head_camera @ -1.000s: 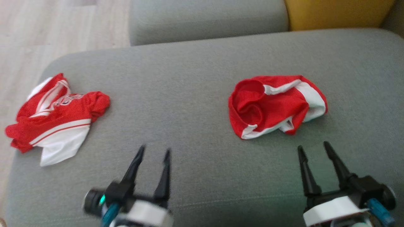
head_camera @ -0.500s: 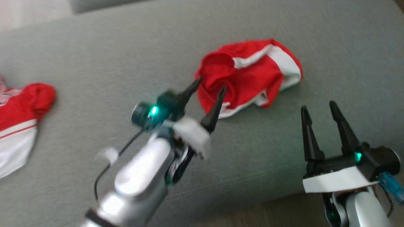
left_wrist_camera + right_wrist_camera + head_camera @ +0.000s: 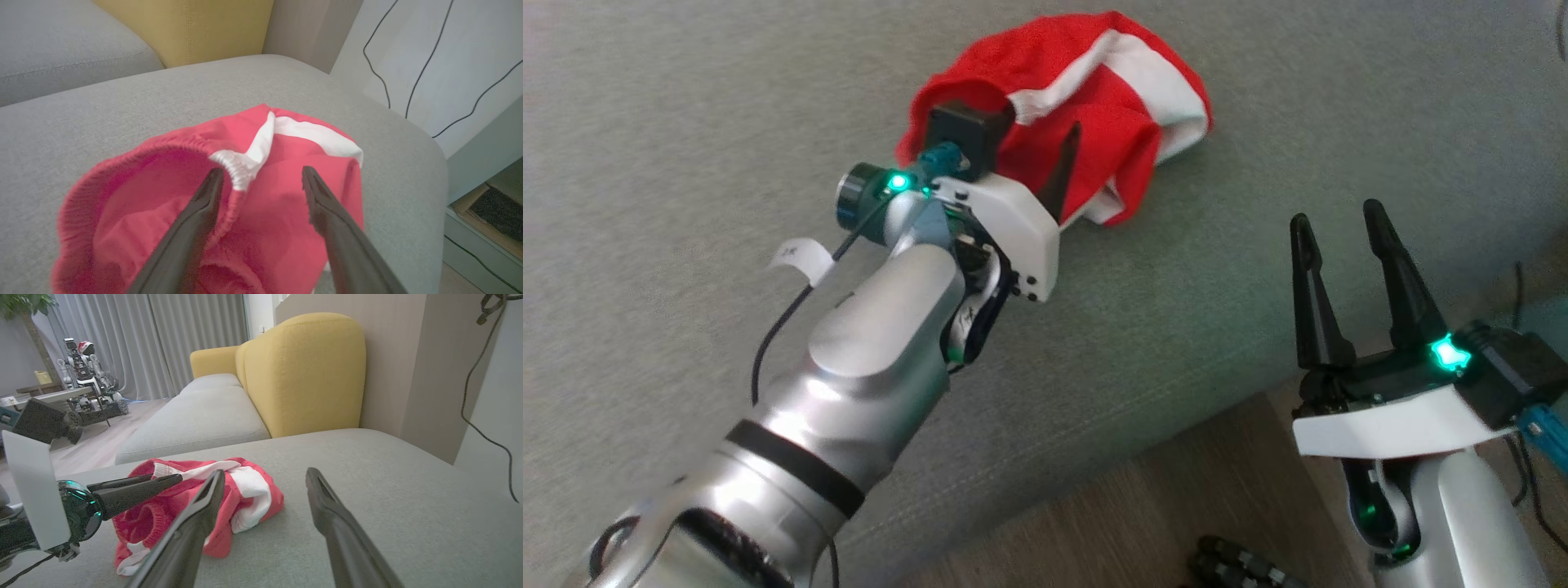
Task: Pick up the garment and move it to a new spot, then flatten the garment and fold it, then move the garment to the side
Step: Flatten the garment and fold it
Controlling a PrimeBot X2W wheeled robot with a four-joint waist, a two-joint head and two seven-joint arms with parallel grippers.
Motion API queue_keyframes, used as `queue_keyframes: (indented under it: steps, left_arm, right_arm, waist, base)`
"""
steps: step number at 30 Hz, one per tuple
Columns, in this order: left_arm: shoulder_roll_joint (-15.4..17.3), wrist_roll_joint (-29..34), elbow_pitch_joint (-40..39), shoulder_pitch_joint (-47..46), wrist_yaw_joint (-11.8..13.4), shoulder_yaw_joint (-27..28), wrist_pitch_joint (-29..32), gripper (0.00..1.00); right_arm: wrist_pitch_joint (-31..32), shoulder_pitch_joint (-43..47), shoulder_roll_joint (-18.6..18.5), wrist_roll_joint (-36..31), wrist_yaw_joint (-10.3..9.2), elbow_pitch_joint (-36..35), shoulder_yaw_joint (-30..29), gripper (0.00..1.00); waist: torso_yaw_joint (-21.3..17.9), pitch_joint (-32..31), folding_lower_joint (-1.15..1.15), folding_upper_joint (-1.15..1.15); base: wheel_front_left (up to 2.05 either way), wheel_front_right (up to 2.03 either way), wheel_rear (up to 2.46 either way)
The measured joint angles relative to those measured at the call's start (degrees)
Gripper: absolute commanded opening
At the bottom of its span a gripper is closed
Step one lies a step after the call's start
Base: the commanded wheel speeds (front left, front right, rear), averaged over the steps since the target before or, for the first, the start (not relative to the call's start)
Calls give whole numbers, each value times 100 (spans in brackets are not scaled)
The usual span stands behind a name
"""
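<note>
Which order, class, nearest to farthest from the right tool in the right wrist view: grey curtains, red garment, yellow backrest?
1. red garment: just ahead-left of the right tool, lying on the grey cushion.
2. yellow backrest: beyond the cushion's far edge, centre.
3. grey curtains: across the room, upper left.

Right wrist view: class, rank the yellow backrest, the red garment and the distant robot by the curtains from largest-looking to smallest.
1-2. yellow backrest and red garment: about alike. The garment is nearer the camera and partly hidden, so I won't rank them.
3. distant robot: clearly smallest-looking, though it stands far away.
</note>
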Motion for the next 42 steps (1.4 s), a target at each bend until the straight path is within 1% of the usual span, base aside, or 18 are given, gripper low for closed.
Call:
queue_keyframes:
  steps: [4, 5, 6, 7, 8, 10, 11, 12, 15, 19, 23, 26, 29, 33, 35, 37, 39, 42]
  left_arm:
    - [-1, -75, 248, -169, 82, -5, -18, 100]
    - [1, -99, 294, -212, 111, -5, -51, 78]
    - [1, -99, 294, -212, 111, -5, -51, 50]
    - [1, -119, 326, -252, 141, -4, -103, 38]
    - [-2, -119, 359, -285, 156, -5, -159, 29]
    - [-2, -119, 423, -354, 158, -14, -222, 18]
    - [-2, -119, 425, -374, 165, -15, -257, 6]
    - [-2, -119, 426, -387, 168, -18, -269, 0]
    - [-2, -125, 425, -396, 172, -24, -287, 0]
    - [0, -178, 171, -418, 11, -37, -316, 0]
    - [13, -354, -417, -525, -196, -21, -300, 0]
    - [137, -501, -1015, -533, -250, -13, -94, 0]
    - [485, -712, -1795, -304, -172, 14, 216, 0]
    - [1262, -887, -2777, 683, 265, 65, 504, 0]
    - [1593, -1084, -3141, 1337, 455, 191, 552, 0]
    - [1875, -1238, -3367, 1927, 577, 216, 538, 0]
    - [2026, -1395, -3549, 2446, 666, 357, 388, 0]
    - [2170, -1502, -3676, 2894, 670, 475, 123, 0]
  right_arm:
    - [0, -1, 1, 27, 0, 0, -41, 100]
    - [0, -1, 1, 27, 0, -1, -47, 100]
    - [0, -1, 1, 27, 0, -1, -47, 100]
    - [0, -1, 1, 27, 0, -1, -47, 100]
    - [0, -2, 1, 27, 0, -1, -49, 100]
    - [0, -1, 1, 37, 0, -1, -52, 100]
    - [0, -1, 1, 37, 0, -1, -57, 100]
    - [0, -1, 1, 37, 0, -1, -64, 100]
    - [0, 1, 1, 36, 0, 9, -87, 100]
    - [0, 3, 1, 16, 0, 22, -105, 100]
    - [0, 13, 1, -53, 0, 22, -141, 100]
    - [0, 55, -1, -107, 0, 11, -203, 100]
    - [0, 190, 0, -186, 0, -42, -263, 100]
    - [-1, 321, -3, -191, 0, -34, -227, 100]
    - [-15, 385, -2, -21, 0, 276, -111, 100]
    - [-14, 492, -1, 272, 0, 814, 18, 100]
    - [-13, 586, 3, 525, 0, 1209, 52, 100]
    - [-14, 551, 0, 675, 0, 1563, 38, 100]
  waist:
    - [-198, 117, 0, 0]
    - [-235, 127, 0, 0]
    - [-235, 127, 0, 0]
    - [-267, 130, -1, 0]
    - [-290, 129, -1, 0]
    - [-313, 113, -1, 0]
    - [-314, 100, -1, 0]
    - [-311, 82, -1, 0]
    - [-288, 7, -1, 0]
    - [-209, -172, -1, 0]
    - [-79, -375, -1, 0]
    - [92, -530, -1, 0]
    - [328, -649, -1, 0]
    - [710, -724, -1, 0]
    - [917, -740, -1, 0]
    - [1117, -758, -1, 0]
    - [1296, -782, -1, 0]
    - [1522, -828, -1, 0]
  base:
    - [0, 0, 0]
    - [0, 0, 0]
    - [0, 0, 0]
    - [0, 0, 0]
    - [0, 0, 0]
    - [0, 0, 0]
    - [0, 0, 0]
    - [0, 0, 0]
    - [0, 0, 0]
    - [0, 0, 0]
    - [0, 0, 0]
    - [0, 0, 0]
    - [0, 0, 0]
    - [0, 0, 0]
    - [0, 0, 0]
    - [0, 0, 0]
    - [0, 0, 0]
    - [0, 0, 0]
